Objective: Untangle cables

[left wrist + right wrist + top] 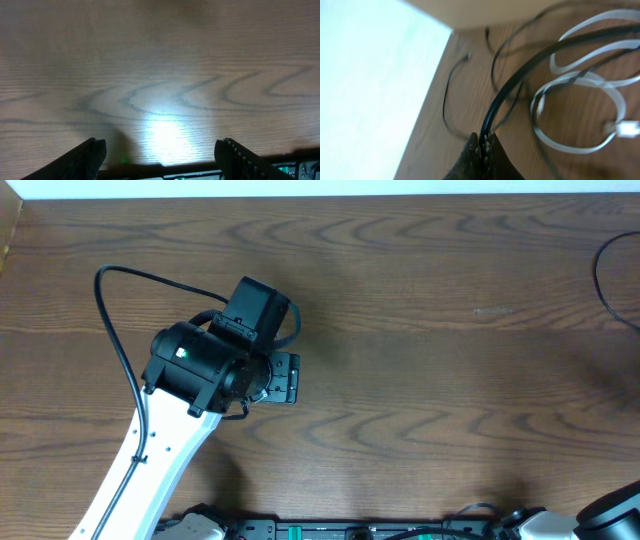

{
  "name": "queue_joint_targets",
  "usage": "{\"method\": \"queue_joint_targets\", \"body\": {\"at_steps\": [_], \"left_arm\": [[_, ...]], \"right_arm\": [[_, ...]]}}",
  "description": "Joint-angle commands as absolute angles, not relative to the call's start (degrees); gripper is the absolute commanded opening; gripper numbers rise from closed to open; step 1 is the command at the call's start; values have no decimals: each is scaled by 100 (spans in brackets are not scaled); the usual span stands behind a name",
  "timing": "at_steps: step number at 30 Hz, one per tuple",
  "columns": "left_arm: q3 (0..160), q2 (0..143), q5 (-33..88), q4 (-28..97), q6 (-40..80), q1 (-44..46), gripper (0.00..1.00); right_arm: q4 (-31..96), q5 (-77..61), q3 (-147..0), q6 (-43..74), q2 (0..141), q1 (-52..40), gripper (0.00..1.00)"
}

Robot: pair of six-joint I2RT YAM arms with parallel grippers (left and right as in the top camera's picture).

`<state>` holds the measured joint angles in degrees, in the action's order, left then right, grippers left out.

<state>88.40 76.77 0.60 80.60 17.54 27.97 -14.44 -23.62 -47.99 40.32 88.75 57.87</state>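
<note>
The right end effector (482, 145) is clamped shut on a black cable (520, 65), pinching it just left of and below the white cable (536, 110). The white cable's flat loops lie on the desk (465, 100), with the black cord arching across their upper part. A thinner black cable (445, 100) curves further left of the white loops, close to the desk edge (427, 125). The main risk, as I judge it, is that pulling the pinched cord drags the white loops along wherever the two cross, tightening the tangle instead of loosening it. A pull away from the white cable toward the edge could also sweep the thin cord off the desk. The grip sits at the very fingertips, so the cord may slip out under tension. The left end effector (160, 149) stands wide open over bare wood, with no cable in its view and holding nothing, so nothing pins the white loops down
</note>
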Motion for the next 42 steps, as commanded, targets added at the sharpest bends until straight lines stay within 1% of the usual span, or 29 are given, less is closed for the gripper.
{"method": "queue_joint_targets", "body": {"at_steps": [1,2,3,6,11,15,20,23,25,27,30,35,38,42], "left_arm": [[8827,7717,108,8073,1702,2799,75],[8827,7717,108,8071,1702,2799,75],[8827,7717,108,8071,1702,2799,75],[8825,7717,108,8071,1702,2799,75],[8825,7717,108,8073,1702,2799,75],[8825,7717,108,8073,1699,2799,75],[8825,7717,89,8027,1695,2799,76],[8825,7717,86,7983,1647,2799,76],[8825,7703,8,7800,1710,2799,64],[8825,7664,-250,7612,1879,2799,61],[8825,7548,-698,7354,1981,2799,61],[8825,7279,-998,7279,2025,2799,61],[8825,6989,-1400,7376,2180,2799,61],[8825,6482,-1597,7387,2318,2799,62]], "right_arm": [[-1439,-2226,-4974,4178,8873,6173,18],[-1426,-2156,-4974,4174,8877,6237,67],[-1406,-2097,-4974,4167,8892,6270,99],[-1396,-2075,-4974,4042,9041,6292,99],[-1385,-2596,-4974,4045,9454,6208,99],[-1402,-3044,-4974,4042,9518,6049,99],[-2132,-4263,-5028,4042,9515,5430,99],[-2178,-4807,-5183,4003,9515,4956,99],[-2080,-5122,-5242,3848,9515,4357,99],[-1951,-5210,-5242,3640,9515,3940,99],[-1476,-5349,-5242,2849,9439,3249,99],[-447,-4976,-5247,1686,9168,2206,99],[523,-4696,-5245,1168,8888,1643,99],[1806,-3844,-5245,757,8517,797,99]]}}
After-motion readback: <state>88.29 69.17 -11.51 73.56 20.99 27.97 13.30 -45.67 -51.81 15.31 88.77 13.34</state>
